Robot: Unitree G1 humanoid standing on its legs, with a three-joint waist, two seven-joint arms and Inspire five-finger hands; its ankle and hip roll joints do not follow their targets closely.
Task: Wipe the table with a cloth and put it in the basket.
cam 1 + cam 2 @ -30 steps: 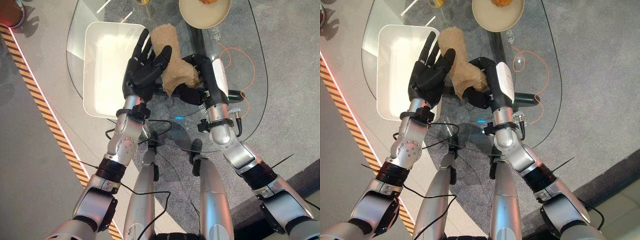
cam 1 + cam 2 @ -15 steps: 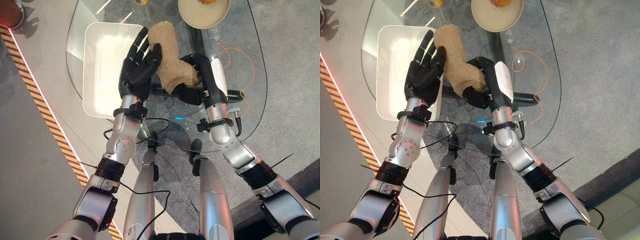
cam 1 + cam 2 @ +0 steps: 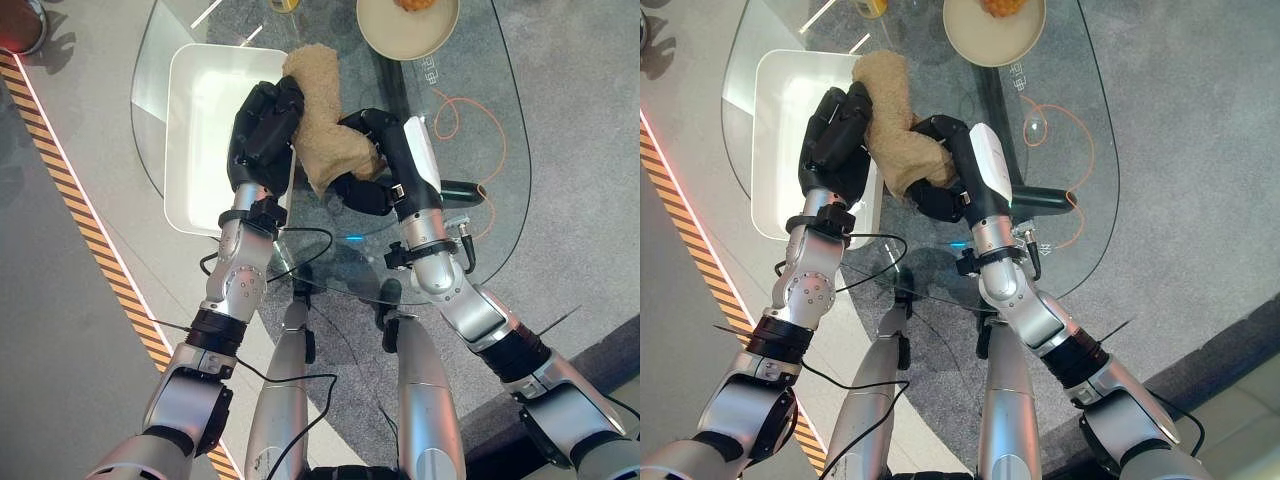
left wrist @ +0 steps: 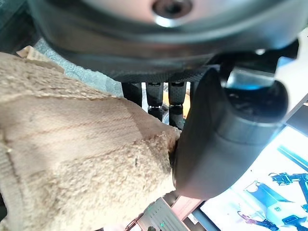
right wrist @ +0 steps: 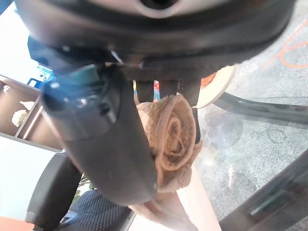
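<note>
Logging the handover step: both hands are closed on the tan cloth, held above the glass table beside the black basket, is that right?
One thing is wrong: the basket is white, not black, as the left eye view shows. The left hand and the right hand both grip the tan cloth above the glass table.

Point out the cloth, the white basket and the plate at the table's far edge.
cloth (image 3: 318, 95), left eye view, on its upper fold between the hands.
white basket (image 3: 205, 120), left eye view, on its bare floor.
plate (image 3: 400, 32), left eye view, on its bare inside near the rim.
</note>
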